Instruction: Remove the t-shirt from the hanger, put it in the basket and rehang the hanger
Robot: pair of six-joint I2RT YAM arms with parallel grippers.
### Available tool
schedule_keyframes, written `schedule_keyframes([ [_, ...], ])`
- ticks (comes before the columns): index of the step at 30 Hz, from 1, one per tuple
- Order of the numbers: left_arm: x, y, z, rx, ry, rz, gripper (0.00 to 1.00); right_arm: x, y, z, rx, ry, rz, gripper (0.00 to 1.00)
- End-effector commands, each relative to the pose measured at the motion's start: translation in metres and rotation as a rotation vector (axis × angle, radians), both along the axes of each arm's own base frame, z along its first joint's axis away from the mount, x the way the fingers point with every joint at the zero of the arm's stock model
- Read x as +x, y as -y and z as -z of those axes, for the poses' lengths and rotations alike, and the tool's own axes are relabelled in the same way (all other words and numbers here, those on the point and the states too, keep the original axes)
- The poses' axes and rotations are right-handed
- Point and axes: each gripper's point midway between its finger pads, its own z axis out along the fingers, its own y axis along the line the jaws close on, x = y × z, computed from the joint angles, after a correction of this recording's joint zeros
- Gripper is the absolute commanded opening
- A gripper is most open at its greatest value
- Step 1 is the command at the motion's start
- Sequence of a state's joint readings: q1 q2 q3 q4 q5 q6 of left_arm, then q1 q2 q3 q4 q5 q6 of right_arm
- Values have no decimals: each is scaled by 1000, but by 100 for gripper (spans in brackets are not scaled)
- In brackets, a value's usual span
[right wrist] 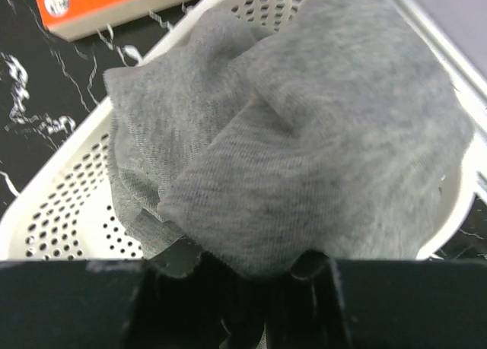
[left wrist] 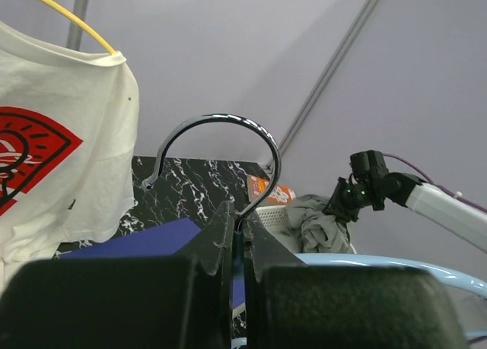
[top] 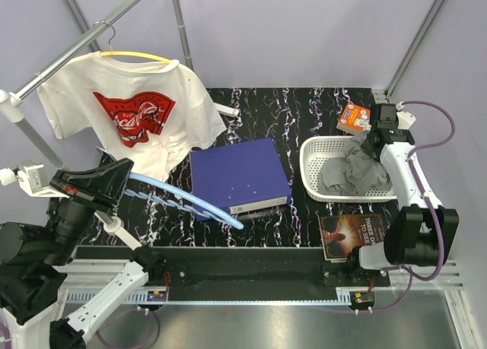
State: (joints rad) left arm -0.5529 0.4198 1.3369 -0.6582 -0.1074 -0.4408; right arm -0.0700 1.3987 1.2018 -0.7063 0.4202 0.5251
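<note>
1. The grey t-shirt [top: 351,172] lies crumpled inside the white basket [top: 310,172], heaped against the basket's far right corner and off any hanger.
2. The right gripper [top: 370,145] hangs over that corner of the basket. Its fingers are partly closed, with a fold of the grey t-shirt pinched between them [right wrist: 259,288].
3. The light-blue hanger [top: 190,201] is bare and held in the air to the left of the basket, its arm reaching over the near edge of the blue binder [top: 240,174].
4. The left gripper [left wrist: 237,212] is closed tight on the stem of the hanger's chrome hook [left wrist: 228,122], well to the left of the basket.
5. An orange box [top: 354,118] sits just behind the basket, and a dark book [top: 351,235] lies in front of it.
6. Far to the basket's left, a white t-shirt [top: 129,113] with a red print hangs on a yellow hanger [top: 141,56] from the metal rail [top: 76,45].
</note>
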Motion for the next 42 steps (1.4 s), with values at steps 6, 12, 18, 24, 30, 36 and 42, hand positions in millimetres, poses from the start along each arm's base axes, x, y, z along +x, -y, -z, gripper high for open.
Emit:
schedule_keyframes([
  [6,-24,22,-2,39,96,169,0,4,5,32,-17,-106,9,5],
  [12,-17,24,10,71,65,162,0,-19,19,28,-100,-128,42,62],
  [18,-2,35,23,106,-14,169,0,-30,28,-18,-158,-139,63,100],
  [24,11,56,44,123,-108,237,0,-48,-4,-75,-128,31,-60,100],
  [30,31,53,65,148,-159,162,0,-41,-155,-88,200,207,-629,100],
  [36,55,30,73,179,-173,-17,0,-87,-302,-125,401,265,-1160,100],
  [42,66,27,102,268,-214,-50,0,-149,-371,-187,474,386,-1472,100],
])
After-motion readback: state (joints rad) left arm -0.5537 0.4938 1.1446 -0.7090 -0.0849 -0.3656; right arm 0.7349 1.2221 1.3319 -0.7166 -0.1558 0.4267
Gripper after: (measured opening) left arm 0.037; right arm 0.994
